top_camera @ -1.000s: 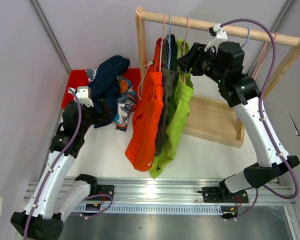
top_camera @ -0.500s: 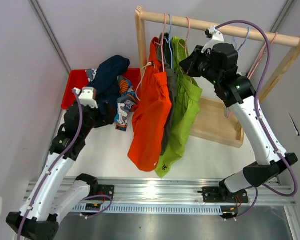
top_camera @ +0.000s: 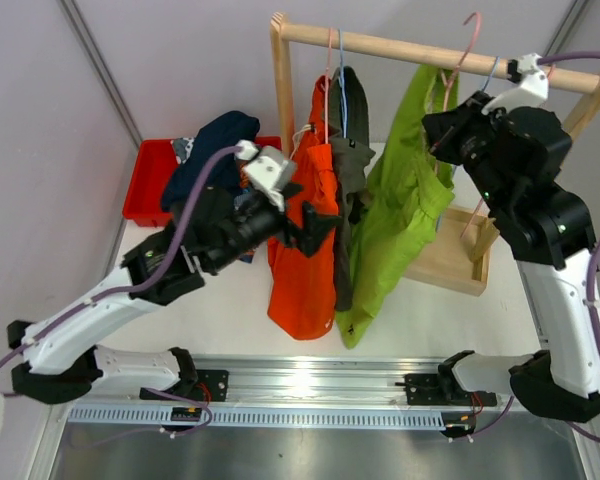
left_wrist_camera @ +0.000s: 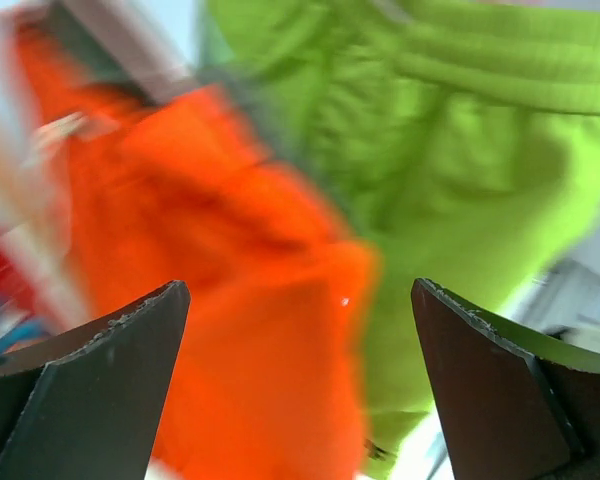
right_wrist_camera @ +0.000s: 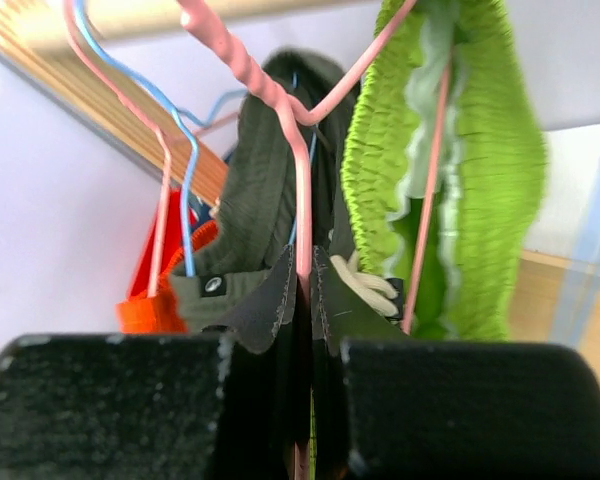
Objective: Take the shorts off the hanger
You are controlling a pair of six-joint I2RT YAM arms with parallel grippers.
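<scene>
Two pairs of shorts hang from the wooden rail point(top_camera: 400, 45): orange shorts point(top_camera: 305, 250) and grey shorts point(top_camera: 352, 170); the lime green shorts point(top_camera: 405, 190) are lifted off it. The lime pair hangs apart to the right on a pink hanger point(right_wrist_camera: 302, 170). My right gripper point(right_wrist_camera: 302, 265) is shut on one side wire of that hanger, below the twisted neck, seen from above at the right gripper point(top_camera: 445, 125). The hook point(top_camera: 470, 20) pokes up above the rail. My left gripper point(top_camera: 315, 225) stands open right in front of the orange shorts point(left_wrist_camera: 230, 300), with lime fabric point(left_wrist_camera: 460, 170) behind. Navy shorts point(top_camera: 215, 140) lie in the bin.
A red bin point(top_camera: 150, 175) sits at the back left behind my left arm. The rack's wooden base point(top_camera: 450, 255) lies on the table at the right, with its posts point(top_camera: 278, 70) at either end. A blue hanger point(right_wrist_camera: 175, 180) carries the grey pair.
My right gripper shut on the pink hanger and carried the lime green shorts right and upward. My left arm swung from the bin across to the orange shorts, still open.
</scene>
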